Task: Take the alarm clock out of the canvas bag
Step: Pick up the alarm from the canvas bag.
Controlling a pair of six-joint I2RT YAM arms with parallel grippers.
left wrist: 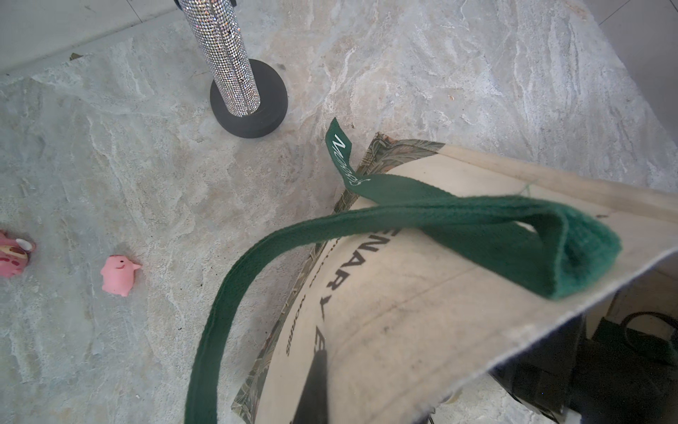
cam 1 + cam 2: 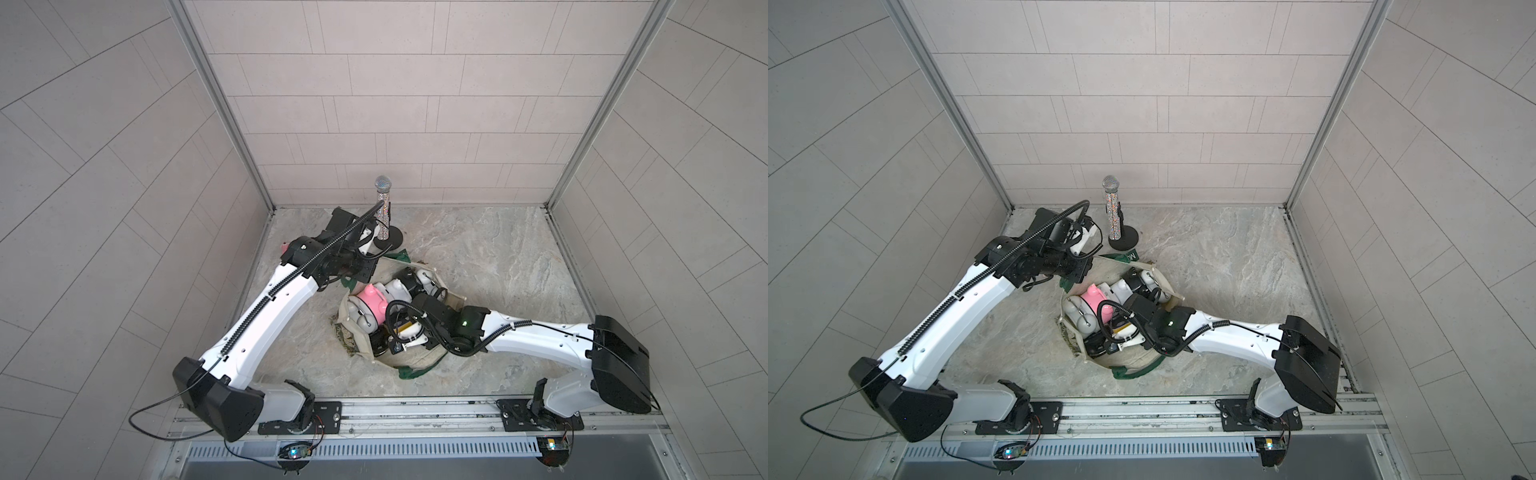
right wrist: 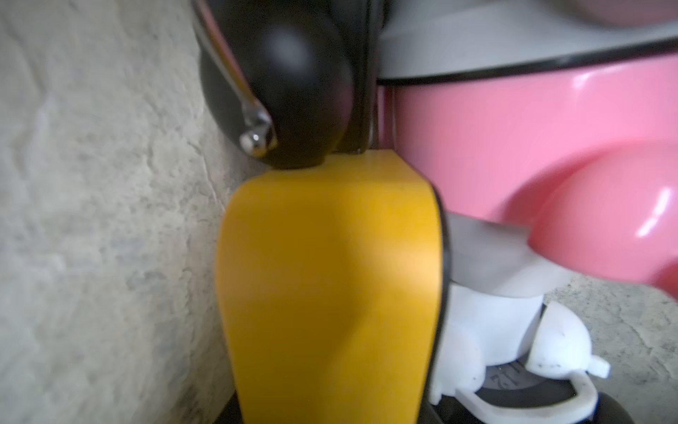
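Note:
The cream canvas bag (image 2: 415, 365) (image 2: 1129, 365) lies open on the stone floor, with several clocks packed inside. My right gripper (image 2: 395, 334) (image 2: 1118, 332) reaches into it and is shut on a yellow alarm clock (image 2: 405, 330) (image 3: 330, 275), which fills the space between the jaws. A pink clock (image 2: 376, 301) (image 3: 513, 147), a black one (image 3: 293, 73) and a white one (image 2: 361, 318) crowd around it. My left gripper (image 2: 380, 254) (image 2: 1090, 253) is shut on the bag's far rim by the green handle (image 1: 403, 216). The canvas (image 1: 422, 293) hides one of its fingers.
A glittery microphone (image 2: 384, 216) (image 1: 227, 62) stands upright on a round black base just behind the bag. Two small pink figures (image 1: 119, 275) (image 1: 13, 257) lie on the floor under my left arm. Tiled walls close three sides.

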